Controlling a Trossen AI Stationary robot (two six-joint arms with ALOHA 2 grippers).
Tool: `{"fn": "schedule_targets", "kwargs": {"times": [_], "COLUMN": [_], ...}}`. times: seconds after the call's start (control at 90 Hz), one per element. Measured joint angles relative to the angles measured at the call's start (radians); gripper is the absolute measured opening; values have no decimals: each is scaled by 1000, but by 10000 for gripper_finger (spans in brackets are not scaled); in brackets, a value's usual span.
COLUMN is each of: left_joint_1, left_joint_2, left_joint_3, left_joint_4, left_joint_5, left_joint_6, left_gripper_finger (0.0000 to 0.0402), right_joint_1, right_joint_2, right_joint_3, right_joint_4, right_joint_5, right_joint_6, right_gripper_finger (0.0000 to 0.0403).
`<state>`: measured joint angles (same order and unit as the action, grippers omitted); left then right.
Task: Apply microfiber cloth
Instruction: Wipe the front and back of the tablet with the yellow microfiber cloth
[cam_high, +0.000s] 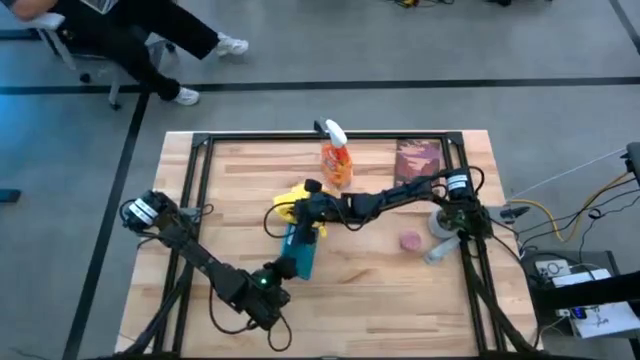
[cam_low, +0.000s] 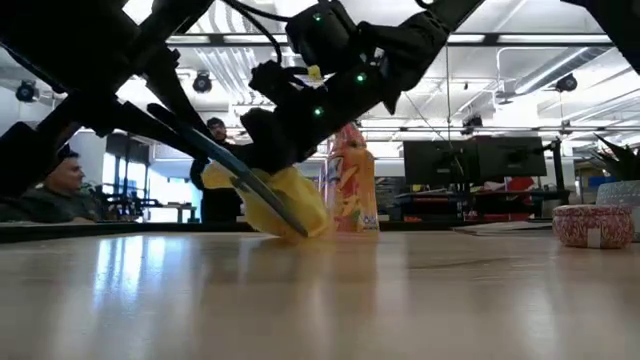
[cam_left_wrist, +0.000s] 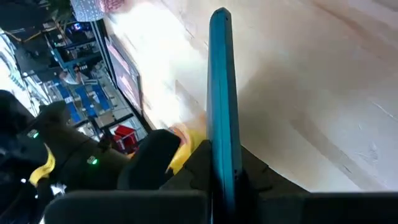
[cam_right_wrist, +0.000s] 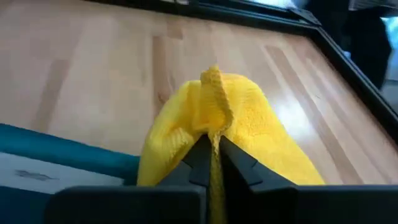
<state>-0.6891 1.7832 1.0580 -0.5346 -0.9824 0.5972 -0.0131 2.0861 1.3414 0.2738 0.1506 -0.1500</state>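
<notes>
A teal-cased tablet (cam_high: 301, 250) stands tilted near the table's middle, with my left gripper (cam_high: 288, 266) shut on its near end. In the left wrist view the tablet's edge (cam_left_wrist: 221, 93) runs away from the fingers. The bright yellow microfiber cloth (cam_high: 290, 206) is bunched at the tablet's far end, and my right gripper (cam_high: 302, 212), reaching in from the right, is shut on it. In the low view the cloth (cam_low: 295, 205) sits at the tablet's low end (cam_low: 285, 222), down by the tabletop. My left gripper pinches the tablet's near end (cam_left_wrist: 222, 177) between its two fingers, which lie along the tablet. The tablet is tilted, its held end raised and its far end (cam_low: 296, 232) down at the table. My right gripper pinches a raised fold of the cloth (cam_right_wrist: 214, 127) between its two fingertips, coming slanting from the table's right. The cloth bulges out on both sides of the fingers. It lies against the tablet's far end (cam_right_wrist: 68, 155).
An orange spray bottle (cam_high: 337, 160) stands just behind the cloth. A dark mat (cam_high: 418, 160) lies at the far right, with a pink jar (cam_high: 410, 241) and a grey roll (cam_high: 440, 222) nearer. A person sits beyond the table's far left corner.
</notes>
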Motion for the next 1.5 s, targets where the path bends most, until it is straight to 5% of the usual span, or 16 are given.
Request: {"fn": "schedule_targets", "kwargs": {"times": [0.244, 0.578, 0.856, 1.5], "left_joint_1": [0, 3, -7, -57], "left_joint_2": [0, -1, -2, -2], "left_joint_3": [0, 0, 1, 1], "left_joint_4": [0, -5, -5, -38], "left_joint_5": [9, -10, -18, -60], "left_joint_6": [19, 28, 21, -107], "left_gripper_finger": [10, 10, 10, 10], "right_joint_1": [50, 164, 147, 37], "right_joint_2": [-1, -3, -4, 3], "right_joint_3": [14, 100, 126, -38], "right_joint_4": [0, -17, -187, -309], "right_joint_5": [-167, -192, -2, 34], "right_joint_6": [0, -39, 8, 214], "right_gripper_finger": [0, 0, 0, 0]}}
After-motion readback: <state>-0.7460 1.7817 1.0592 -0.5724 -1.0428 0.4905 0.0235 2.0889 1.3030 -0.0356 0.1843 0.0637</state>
